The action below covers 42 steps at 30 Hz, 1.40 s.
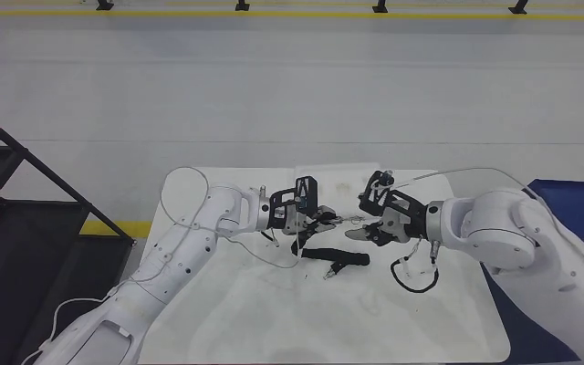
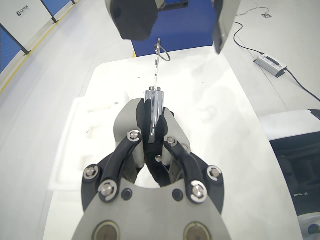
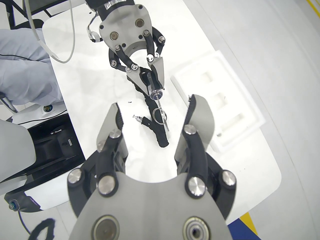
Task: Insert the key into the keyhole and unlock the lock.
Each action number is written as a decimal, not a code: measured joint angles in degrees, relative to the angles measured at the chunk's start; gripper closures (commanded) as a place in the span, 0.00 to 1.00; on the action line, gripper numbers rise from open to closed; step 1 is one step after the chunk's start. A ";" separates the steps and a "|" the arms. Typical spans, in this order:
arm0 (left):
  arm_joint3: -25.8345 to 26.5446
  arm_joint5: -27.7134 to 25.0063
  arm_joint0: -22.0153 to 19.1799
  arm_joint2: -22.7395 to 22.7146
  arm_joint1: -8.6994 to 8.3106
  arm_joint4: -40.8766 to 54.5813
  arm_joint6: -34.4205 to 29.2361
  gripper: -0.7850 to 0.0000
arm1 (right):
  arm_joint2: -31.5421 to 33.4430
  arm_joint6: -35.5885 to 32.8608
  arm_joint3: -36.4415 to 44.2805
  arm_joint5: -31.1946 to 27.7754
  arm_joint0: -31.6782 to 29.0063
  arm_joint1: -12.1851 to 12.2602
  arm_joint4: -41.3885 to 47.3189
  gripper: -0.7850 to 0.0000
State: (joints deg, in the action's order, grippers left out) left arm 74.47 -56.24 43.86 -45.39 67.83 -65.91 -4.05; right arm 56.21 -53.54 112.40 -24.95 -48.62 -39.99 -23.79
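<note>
Lock cylinder [image 2: 154, 103] is sitting near the centre above the white table [image 3: 205, 41], with the left gripper [image 2: 153, 116] pinching it. The key [image 2: 156, 66] is sticking out of its keyhole toward the right, carrying a ring [image 2: 164, 54] at its head. Just right of the key, the right gripper [image 3: 155, 104] is hovering with fingers spread. A black cable [image 3: 158, 131] is lying on the table beneath them.
</note>
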 measured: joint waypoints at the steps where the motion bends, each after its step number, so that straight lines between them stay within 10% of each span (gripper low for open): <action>1: -0.36 -0.11 0.12 0.13 0.04 -0.09 0.01 1.00 | 0.26 0.07 -0.13 -0.16 -0.14 0.03 0.12 0.00; 18: -10.08 -0.89 1.79 5.62 1.86 -3.75 0.13 1.00 | 5.94 1.58 -1.38 -2.79 -4.05 0.79 2.00 0.00; 19: -10.37 -1.00 1.81 5.89 1.96 -3.95 0.13 0.90 | 6.03 1.53 -1.38 -2.88 -4.16 0.79 2.04 0.00; 20: -10.75 -1.28 1.82 6.28 2.11 -4.21 0.14 0.63 | 6.11 1.46 -1.39 -2.98 -4.25 0.78 2.08 0.00; 21: -11.07 -1.54 1.80 6.57 2.21 -4.42 0.09 0.11 | 6.15 1.45 -1.42 -3.06 -4.28 0.75 2.11 0.00; 22: -11.41 -1.71 1.73 6.86 2.32 -4.62 0.02 0.00 | 6.16 1.46 -1.48 -3.14 -4.28 0.72 2.12 0.00; 33: -14.77 -1.76 -0.88 10.04 3.19 -0.39 1.20 0.00 | 4.06 2.24 -5.58 -5.27 -2.27 -0.40 3.59 0.00; 42: -15.32 -1.76 -7.41 7.90 1.24 6.03 3.72 0.00 | -1.36 5.90 -15.86 -17.82 5.88 -3.07 4.67 0.00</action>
State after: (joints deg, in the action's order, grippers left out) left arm 59.15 -58.00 36.45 -37.49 69.06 -59.88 -0.33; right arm 54.84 -47.64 96.54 -42.77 -42.74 -43.06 -19.13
